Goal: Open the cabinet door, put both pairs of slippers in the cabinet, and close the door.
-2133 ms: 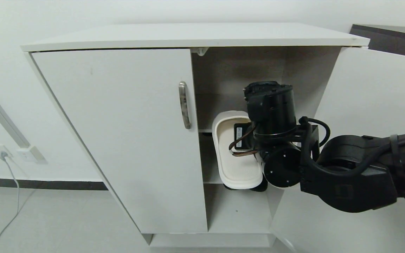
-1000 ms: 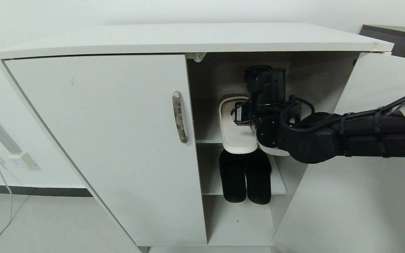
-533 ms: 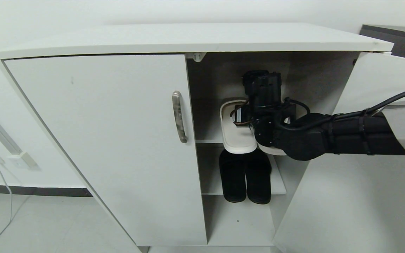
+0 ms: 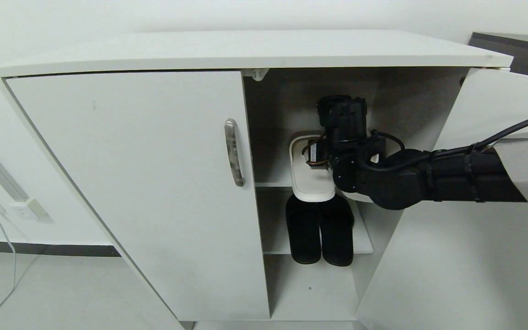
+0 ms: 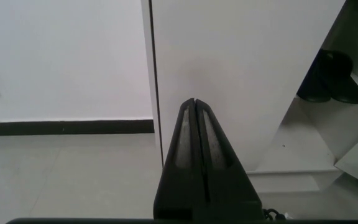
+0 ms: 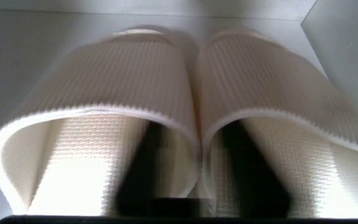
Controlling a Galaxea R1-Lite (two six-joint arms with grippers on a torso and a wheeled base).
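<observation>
progress well past halfway, by the look of things. done: opening of the cabinet (image 4: 245,50), right door (image 4: 475,256) swung wide beside the closed left door (image 4: 131,183); stowing of the black slippers (image 4: 319,233), side by side on the middle shelf (image 4: 365,247), ends just over its front edge. in hand: placing of the white slippers (image 4: 312,181), up at the upper shelf (image 4: 268,184), heels out past its front lip; cannot tell whether resting on the board or a shade above it. left, most likely: drawing the arm out, shutting the door. right pincer (image 6: 194,180) deep in the opening, one dark finger under each strap, opening off the two touching inner walls and so letting go of the pair. left pincer (image 5: 194,134) low before the left door, fingers pressed together on nothing. white pair cream-coloured, soft and thick-soled, waffle-ribbed all over, broad straps arched high, toes toward the back wall, pressed flank to flank; probably squashy and a little springy on release.
</observation>
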